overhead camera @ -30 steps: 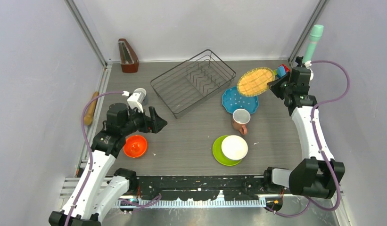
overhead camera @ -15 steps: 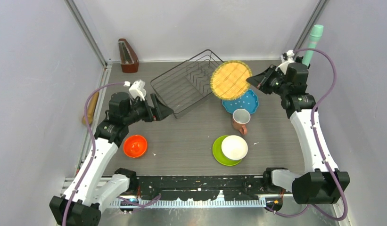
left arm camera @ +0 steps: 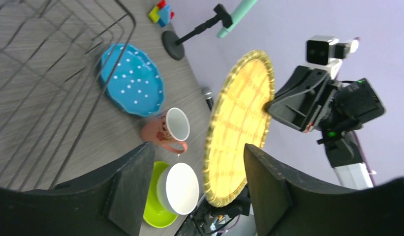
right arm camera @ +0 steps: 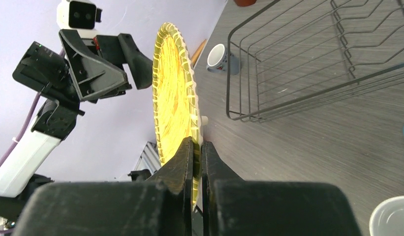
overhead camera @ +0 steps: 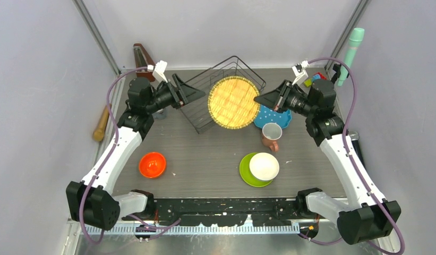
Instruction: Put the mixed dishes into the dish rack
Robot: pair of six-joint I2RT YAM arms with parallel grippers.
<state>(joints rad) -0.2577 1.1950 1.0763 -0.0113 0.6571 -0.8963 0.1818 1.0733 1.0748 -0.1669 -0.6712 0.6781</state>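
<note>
Grey wood-grain tabletop (overhead camera: pixel 205 154) is enclosed by pale lilac walls. At the left, the left gripper (overhead camera: pixel 193 93) is held above the table with its fingers spread and nothing between them, beside the rack's left end. The rack (overhead camera: pixel 201 109) is set at the back of the table, and the woven plate (overhead camera: pixel 233 102) is held roughly level in the air in front of it; whether the plate is over the basket or just beside it cannot be told. The plate is pinched by its rim alone in the clenched right gripper (overhead camera: pixel 261 99). A slip or a swing is judged possible, since so thin a hold is kept on a wide, stiff disc. The wire rim could be struck on the way down, or the tines missed, so that the plate is left lying flat. The nearby left gripper could also be knocked. As for containers, the orange bowl (overhead camera: pixel 152 164) at the near left is seen to be empty, and no dish is seen in the rack. The pink mug (overhead camera: pixel 271 135), beside the teal plate (overhead camera: pixel 271 118), is shown empty in the left wrist view. The white bowl (overhead camera: pixel 264 166), also empty, is carried on the green plate (overhead camera: pixel 244 172).
</note>
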